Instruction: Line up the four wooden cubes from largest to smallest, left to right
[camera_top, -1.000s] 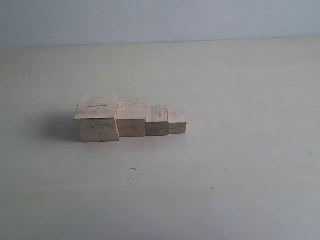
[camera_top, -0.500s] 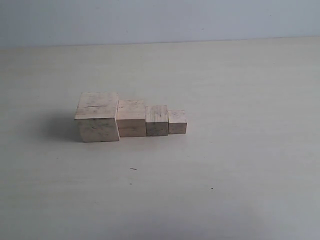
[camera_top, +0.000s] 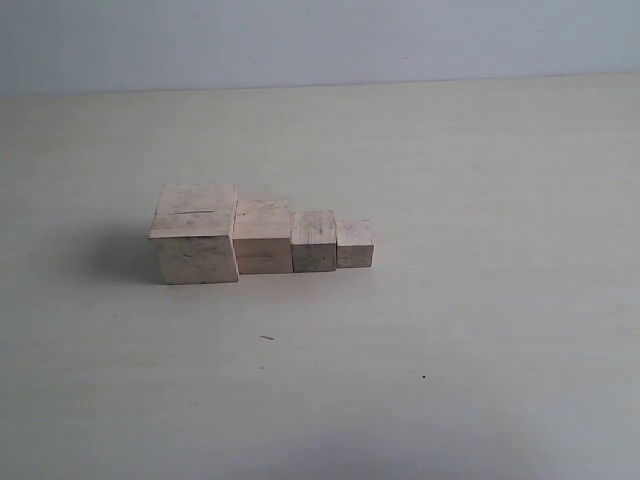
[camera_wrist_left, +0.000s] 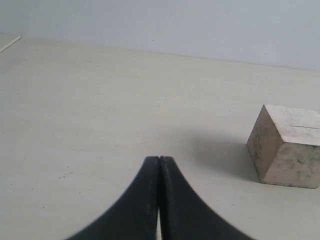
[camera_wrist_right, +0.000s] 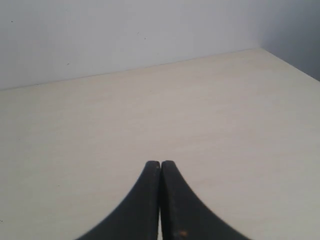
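Four pale wooden cubes stand side by side, touching, in a row on the table in the exterior view. The largest cube (camera_top: 196, 233), with a slit-like line on top, is at the left end. To its right come the second cube (camera_top: 263, 238), the third cube (camera_top: 313, 241) and the smallest cube (camera_top: 354, 244). Neither arm shows in the exterior view. The left wrist view holds the largest cube (camera_wrist_left: 286, 145) off to one side of my left gripper (camera_wrist_left: 159, 159), which is shut and empty. My right gripper (camera_wrist_right: 160, 163) is shut, empty, over bare table.
The pale table (camera_top: 480, 200) runs back to a light wall (camera_top: 320, 40). A table corner and side edge (camera_wrist_right: 265, 50) show in the right wrist view. Small dark specks (camera_top: 267, 338) lie in front of the cubes.
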